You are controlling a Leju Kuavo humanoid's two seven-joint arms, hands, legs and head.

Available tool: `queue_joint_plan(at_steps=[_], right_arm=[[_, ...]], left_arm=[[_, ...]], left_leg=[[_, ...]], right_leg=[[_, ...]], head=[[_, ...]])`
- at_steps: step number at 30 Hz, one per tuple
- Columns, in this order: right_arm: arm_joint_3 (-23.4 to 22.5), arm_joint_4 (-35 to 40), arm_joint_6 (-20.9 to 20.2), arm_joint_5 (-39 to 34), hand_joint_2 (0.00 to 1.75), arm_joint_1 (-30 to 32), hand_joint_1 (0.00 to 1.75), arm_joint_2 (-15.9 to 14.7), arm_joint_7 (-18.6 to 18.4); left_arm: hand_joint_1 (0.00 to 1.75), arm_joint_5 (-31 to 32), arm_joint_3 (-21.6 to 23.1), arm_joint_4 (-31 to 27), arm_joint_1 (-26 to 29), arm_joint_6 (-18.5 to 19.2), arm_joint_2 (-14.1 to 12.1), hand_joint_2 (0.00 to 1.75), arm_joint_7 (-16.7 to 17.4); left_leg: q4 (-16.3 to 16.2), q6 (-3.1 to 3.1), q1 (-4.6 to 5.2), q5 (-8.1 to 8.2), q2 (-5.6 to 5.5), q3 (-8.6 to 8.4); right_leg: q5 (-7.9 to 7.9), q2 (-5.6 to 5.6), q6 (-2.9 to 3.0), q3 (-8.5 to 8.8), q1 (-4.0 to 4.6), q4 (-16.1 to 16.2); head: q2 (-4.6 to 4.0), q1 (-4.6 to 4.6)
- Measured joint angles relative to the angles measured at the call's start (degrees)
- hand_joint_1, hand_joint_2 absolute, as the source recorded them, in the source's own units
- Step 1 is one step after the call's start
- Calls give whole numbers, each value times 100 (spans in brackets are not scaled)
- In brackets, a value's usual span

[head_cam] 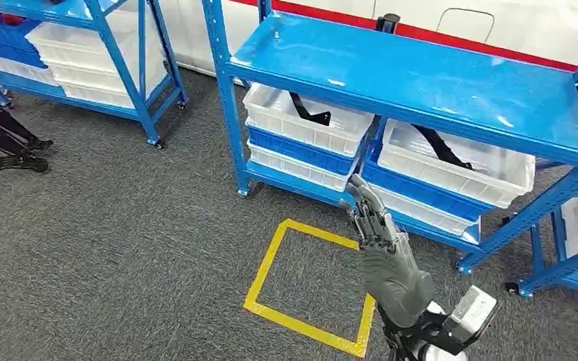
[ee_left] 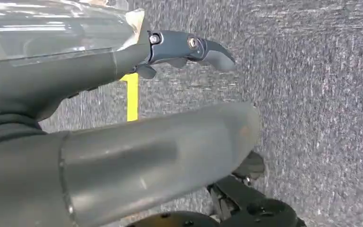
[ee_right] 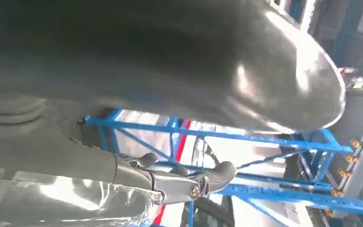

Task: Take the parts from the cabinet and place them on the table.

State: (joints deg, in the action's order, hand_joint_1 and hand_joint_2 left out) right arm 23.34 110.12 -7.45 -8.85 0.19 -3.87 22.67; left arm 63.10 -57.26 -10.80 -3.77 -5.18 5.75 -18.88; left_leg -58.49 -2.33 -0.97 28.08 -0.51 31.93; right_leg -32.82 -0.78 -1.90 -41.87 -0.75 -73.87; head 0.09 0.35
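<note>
A blue metal cabinet rack (head_cam: 414, 75) stands ahead of me. On its lower shelf sit stacked white bins (head_cam: 301, 128), and two of them hold black strap-like parts (head_cam: 310, 113) (head_cam: 442, 147). My right hand (head_cam: 385, 252) is raised in front of the rack with straight, spread fingers; its fingertips (head_cam: 361, 188) sit just short of the bins and it holds nothing. In the right wrist view the right hand (ee_right: 170, 179) is empty against the rack's blue frame (ee_right: 264, 137). My left hand (ee_left: 123, 142) hangs over grey carpet, fingers apart and empty.
A second blue rack (head_cam: 132, 60) with white bins stands at the back left on castors. A yellow tape square (head_cam: 308, 327) marks the carpet before the cabinet. A dark footed object (head_cam: 11, 147) lies at the left edge. Another rack's frame (head_cam: 564, 256) stands at the right.
</note>
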Motion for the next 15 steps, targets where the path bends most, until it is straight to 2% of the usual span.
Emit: queue_joint_plan(at_steps=[1,2,3,4,5,6,7,8,9,12,13,14,15], right_arm=[[0,0,0,15,0,8,0,-2,0],[0,0,0,28,0,17,0,-7,0],[0,0,0,33,0,18,0,-7,0],[0,2,0,37,0,17,0,-7,0],[0,9,0,39,0,17,0,-7,0],[0,18,0,41,0,15,0,-7,0],[2,22,0,46,0,19,0,-2,0],[2,33,0,48,0,22,0,-4,6],[-2,33,0,59,0,23,0,-4,4],[0,31,63,342,0,25,0,-2,-174],[4,24,138,515,0,30,0,-4,-285],[11,-80,292,922,0,20,0,-4,-506],[11,-274,413,1342,0,0,0,-4,-930]], left_arm=[[0,0,2,0,4,4,-4,0,0],[0,2,4,0,4,4,-4,0,0],[0,7,7,0,3,4,-4,0,0],[0,7,9,0,2,4,-2,0,0],[0,7,9,0,2,4,-2,0,0],[0,7,9,0,2,4,-7,0,0],[0,7,9,0,1,4,-9,0,-2],[0,7,9,0,2,2,-13,0,-2],[0,4,9,0,2,-9,-24,0,-2],[0,-9,9,0,3,-33,-26,0,-2],[0,-11,11,0,2,-37,-24,0,-2],[0,-22,9,0,3,-42,-24,0,-9],[0,-35,9,0,3,-44,-28,0,-9]], left_leg=[[-2,1,0,1,36,4],[-2,5,-3,4,61,0],[-4,20,-13,14,78,-11],[-4,39,-22,26,92,-27],[-6,62,-29,40,99,-47],[-9,96,-7,60,107,-59],[-16,135,22,85,105,-62],[-34,129,36,96,107,-64],[-29,39,25,83,104,-70],[37,50,15,74,108,-104],[63,77,15,62,109,-111],[81,97,14,55,112,-119],[90,103,14,53,114,-132]], right_leg=[[-52,4,-34,-129,-9,-263],[-3,10,-87,-109,-22,-220],[156,21,-163,84,-39,133],[364,41,-232,376,-53,679],[542,80,-275,678,-67,1231],[605,148,-245,804,-71,1529],[641,123,-179,868,-27,1545],[671,104,-134,863,-57,1552],[674,97,-127,862,-53,1548],[670,82,-119,864,-30,1547],[661,82,-101,864,-27,1547],[660,82,-91,864,-23,1547],[660,81,-82,868,-21,1547]], head=[[0,2],[0,-2],[0,0],[0,0],[0,2],[0,11],[0,9],[0,-15],[0,-4],[0,-11],[0,-11],[0,-6],[0,-11]])
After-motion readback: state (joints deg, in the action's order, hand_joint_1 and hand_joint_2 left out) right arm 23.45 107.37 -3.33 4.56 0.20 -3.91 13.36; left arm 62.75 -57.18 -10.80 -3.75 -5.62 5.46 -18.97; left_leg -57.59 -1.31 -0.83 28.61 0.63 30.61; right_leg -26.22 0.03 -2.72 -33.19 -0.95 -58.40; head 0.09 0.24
